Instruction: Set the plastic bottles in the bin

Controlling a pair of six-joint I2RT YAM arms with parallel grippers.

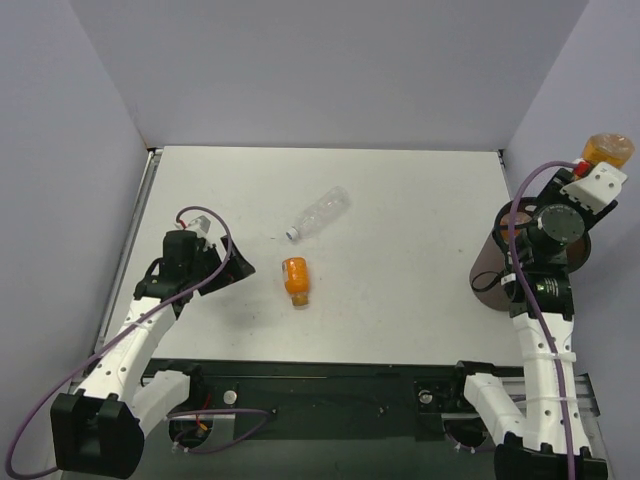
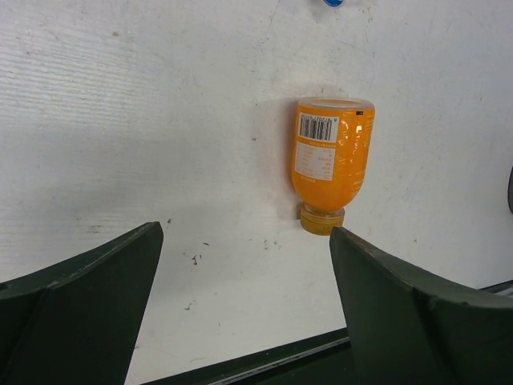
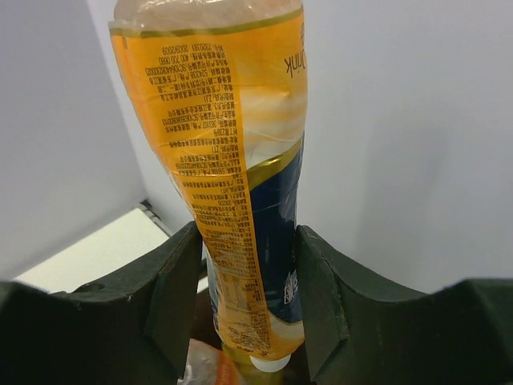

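An orange bottle (image 1: 296, 279) lies on the white table, with a clear bottle (image 1: 318, 213) beyond it. My left gripper (image 1: 215, 265) is open and empty, left of the orange bottle. In the left wrist view the orange bottle (image 2: 331, 160) lies ahead of my gripper (image 2: 244, 233), cap towards the right finger. My right gripper (image 1: 596, 172) is shut on an orange bottle (image 1: 608, 148) above the dark brown bin (image 1: 490, 270). In the right wrist view that gripper (image 3: 248, 265) holds the orange and blue labelled bottle (image 3: 232, 144) cap down. Other bottles are in the bin.
Grey walls close in the table on the left, far and right sides. The bin stands against the right wall, mostly hidden by my right arm. A black rail runs along the table's near edge (image 1: 330, 375).
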